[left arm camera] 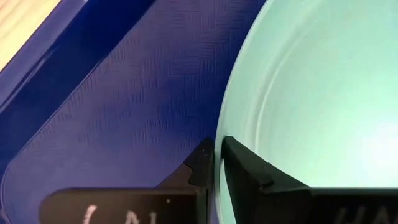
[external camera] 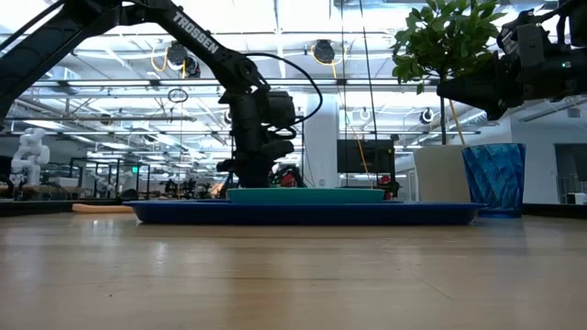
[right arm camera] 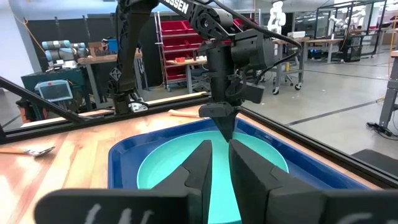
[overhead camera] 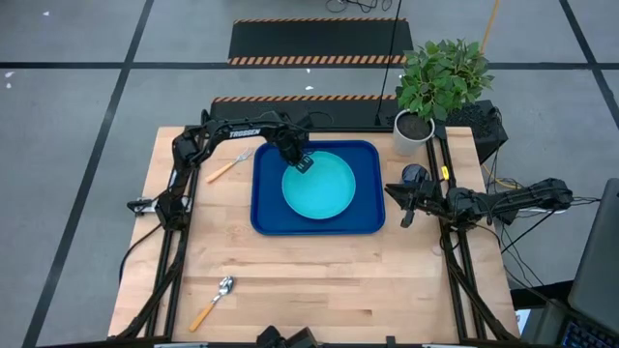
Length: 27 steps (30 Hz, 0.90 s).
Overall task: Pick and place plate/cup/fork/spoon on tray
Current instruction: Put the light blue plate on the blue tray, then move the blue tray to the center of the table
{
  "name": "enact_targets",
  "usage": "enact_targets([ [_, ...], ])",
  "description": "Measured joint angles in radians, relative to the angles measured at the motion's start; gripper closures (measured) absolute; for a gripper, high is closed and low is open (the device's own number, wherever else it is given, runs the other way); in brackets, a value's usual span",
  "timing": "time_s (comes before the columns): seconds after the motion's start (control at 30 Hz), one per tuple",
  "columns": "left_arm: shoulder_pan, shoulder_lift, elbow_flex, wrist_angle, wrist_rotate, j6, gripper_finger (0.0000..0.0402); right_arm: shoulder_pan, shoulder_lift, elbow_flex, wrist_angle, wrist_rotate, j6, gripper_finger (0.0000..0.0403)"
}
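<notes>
Tray [overhead camera: 263,215] sits mid-table and contains only the plate [overhead camera: 324,188], lying flat. Left gripper [overhead camera: 304,163] is at the plate's far-left rim, fingers [left arm camera: 245,163] straddling the rim with a narrow gap. Right gripper [overhead camera: 405,201] hovers beside the tray, near the cup [overhead camera: 415,175]; fingers narrowly parted, empty. Fork [overhead camera: 228,165] lies left of the tray, tines toward it. Spoon [overhead camera: 214,301] lies near the front-left edge, bowl pointing away from the edge.

Overhead, table-level, two wrist views; all share tray [overhead camera: 266,198].
</notes>
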State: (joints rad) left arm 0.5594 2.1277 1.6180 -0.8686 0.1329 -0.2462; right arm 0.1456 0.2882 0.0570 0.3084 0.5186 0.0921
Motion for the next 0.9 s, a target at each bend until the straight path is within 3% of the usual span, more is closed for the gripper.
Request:
enact_targets([
  [0.43, -0.002, 0.0, 0.0, -0.012, 0.045, 0.034, 0.0361, 0.0, 0.0, 0.0, -0.007, 0.0, 0.001, 0.0353],
  [0.9, 0.0, 0.0, 0.015, -0.031, 0.04, 0.023, 0.0261, 0.0, 0.0, 0.0, -0.007, 0.0, -0.002, 0.0353],
])
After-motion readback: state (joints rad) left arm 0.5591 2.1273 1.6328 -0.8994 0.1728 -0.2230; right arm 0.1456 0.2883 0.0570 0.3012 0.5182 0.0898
